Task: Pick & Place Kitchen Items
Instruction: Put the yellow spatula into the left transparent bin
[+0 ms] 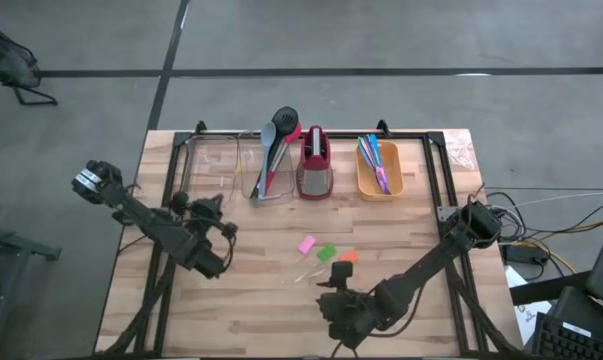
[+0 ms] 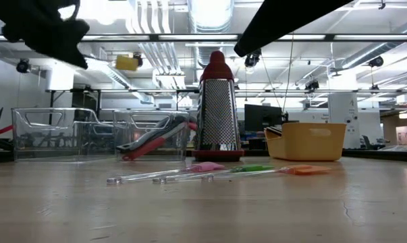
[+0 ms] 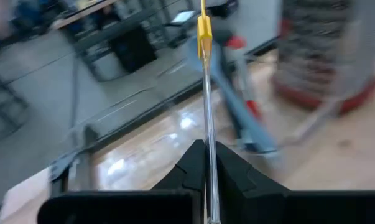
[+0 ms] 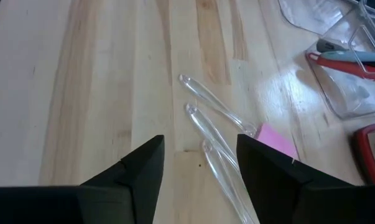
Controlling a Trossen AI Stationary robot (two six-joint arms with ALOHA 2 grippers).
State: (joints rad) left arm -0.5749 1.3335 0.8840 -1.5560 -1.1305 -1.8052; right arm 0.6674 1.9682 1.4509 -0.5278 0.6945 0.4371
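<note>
Wooden desk [image 1: 241, 310]: left gripper [image 3: 206, 163] fingers pinch the light, slippery, clear-handled yellow-tipped utensil [image 3: 205, 74] mid-handle; right gripper [image 4: 199, 163] fingers spread wide above three similar utensils [image 4: 215, 134].

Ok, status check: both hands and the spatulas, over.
Left hand shut on yellow-tipped clear-handled spatula, lifted. Right hand open above three more on table. Nothing blocking.
</note>
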